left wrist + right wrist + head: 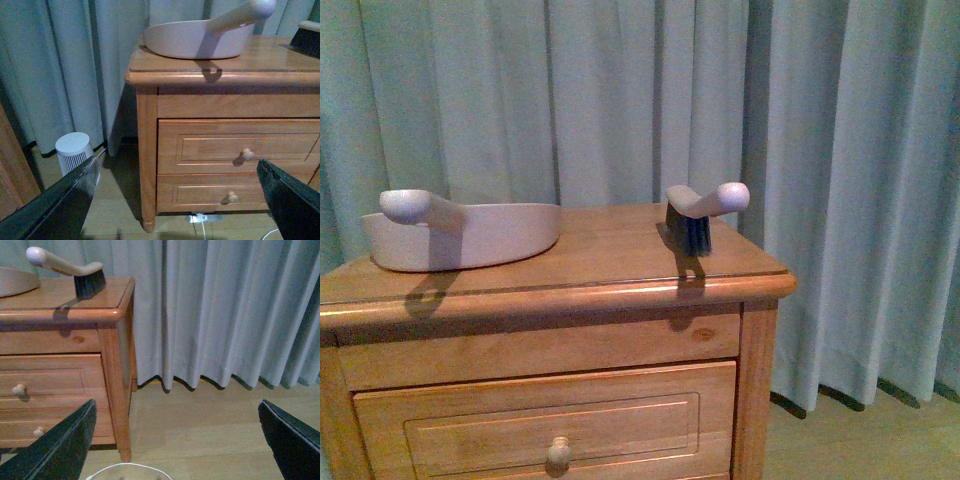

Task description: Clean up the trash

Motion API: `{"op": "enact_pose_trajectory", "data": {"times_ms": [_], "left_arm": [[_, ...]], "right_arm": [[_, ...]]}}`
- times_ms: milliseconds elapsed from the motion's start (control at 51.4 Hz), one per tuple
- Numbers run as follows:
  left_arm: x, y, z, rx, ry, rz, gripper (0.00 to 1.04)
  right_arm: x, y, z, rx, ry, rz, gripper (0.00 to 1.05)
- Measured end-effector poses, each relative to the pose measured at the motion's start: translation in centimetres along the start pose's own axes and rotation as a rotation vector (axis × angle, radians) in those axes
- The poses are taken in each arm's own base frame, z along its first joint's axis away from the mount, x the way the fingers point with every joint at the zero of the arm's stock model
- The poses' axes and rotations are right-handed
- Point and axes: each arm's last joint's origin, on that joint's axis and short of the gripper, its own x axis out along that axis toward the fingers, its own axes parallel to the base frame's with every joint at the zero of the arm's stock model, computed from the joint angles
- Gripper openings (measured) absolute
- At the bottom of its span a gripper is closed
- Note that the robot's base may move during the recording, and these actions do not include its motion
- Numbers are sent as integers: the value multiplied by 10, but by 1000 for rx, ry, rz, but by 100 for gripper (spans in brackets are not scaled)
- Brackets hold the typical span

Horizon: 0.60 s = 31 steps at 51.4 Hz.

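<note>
Pale wooden bedside cabinet with two drawers stands in front of a grey-blue pleated curtain. A pinkish-beige plastic dustpan sits on the left half of the cabinet top, close to the left edge, with its rounded handle sticking out toward the front-left corner. A small hand brush with a pinkish-beige handle and dark bristles stands on its bristles near the right edge, around the middle of that side, well apart from the dustpan, with its handle angled up to the right.

Left gripper hangs low in front of the cabinet at drawer height. Its black fingers are spread wide and hold nothing. Right gripper is low beside the cabinet's right front leg, over the wooden floor. Its black fingers are also spread wide and hold nothing.

A white ribbed cylinder stands on the floor left of the cabinet by the curtain. A thin white cable lies on the floor near the cabinet leg.

The crumpled white tissue trash shows in none of the views, so its place cannot be told.
</note>
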Motion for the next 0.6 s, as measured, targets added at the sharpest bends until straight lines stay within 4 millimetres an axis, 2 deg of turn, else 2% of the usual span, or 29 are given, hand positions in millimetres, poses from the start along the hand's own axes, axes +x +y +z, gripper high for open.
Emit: {"op": "enact_pose_trajectory", "data": {"times_ms": [603], "left_arm": [[0,0,0,0,0,0,97]], "right_arm": [[0,0,0,0,0,0,97]]}}
